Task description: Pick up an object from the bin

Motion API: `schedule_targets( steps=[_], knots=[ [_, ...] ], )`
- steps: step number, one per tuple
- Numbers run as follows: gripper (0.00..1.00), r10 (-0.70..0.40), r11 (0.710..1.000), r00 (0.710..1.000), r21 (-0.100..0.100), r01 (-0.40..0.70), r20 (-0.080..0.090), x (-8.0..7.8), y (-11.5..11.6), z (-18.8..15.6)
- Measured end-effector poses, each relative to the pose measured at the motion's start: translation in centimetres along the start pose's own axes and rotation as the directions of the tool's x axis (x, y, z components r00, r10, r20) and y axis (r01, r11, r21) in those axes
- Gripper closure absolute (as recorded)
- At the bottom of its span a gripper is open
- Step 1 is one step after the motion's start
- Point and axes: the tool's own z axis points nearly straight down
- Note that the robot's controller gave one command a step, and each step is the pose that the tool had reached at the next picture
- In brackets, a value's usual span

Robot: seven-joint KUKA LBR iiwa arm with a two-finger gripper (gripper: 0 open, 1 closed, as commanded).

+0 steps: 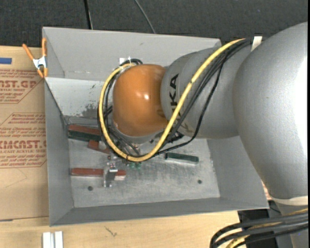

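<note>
Camera view | gripper [111, 175] over red-brown flat bar [85, 172], bin's [57, 154] 7 o'clock | grip state: cannot tell | likely light, stiff; pinch across width.

Occlusion notes. The orange domed wrist cover [139, 99] and the grey arm body [268, 118] hide the middle and right of the grey metal bin [57, 154], including its right rim. The arm body is cut off at the right edge.

The dark green and red flat bar [82, 132] at left has its right end hidden under the yellow and black cable loop [107, 138]. The dark green flat strip [182, 159] has its left end in view.

The small grey metal piece [111, 175] touches the red-brown flat bar [85, 172]; it is too small to tell its kind.
</note>
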Motion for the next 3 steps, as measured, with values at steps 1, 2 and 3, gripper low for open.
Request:
schedule_targets(
  steps=[1,2,3],
  knots=[
    [1.00,-0.079,0.997,0.997,-0.002,0.079,0.004,-2.6,0.7,8.0],
    [1.00,-0.078,0.997,0.997,-0.002,0.078,0.004,-2.6,0.7,8.0],
    [1.00,-0.021,1.000,1.000,0.002,0.021,-0.005,-0.6,2.2,-6.8]
  ],
)
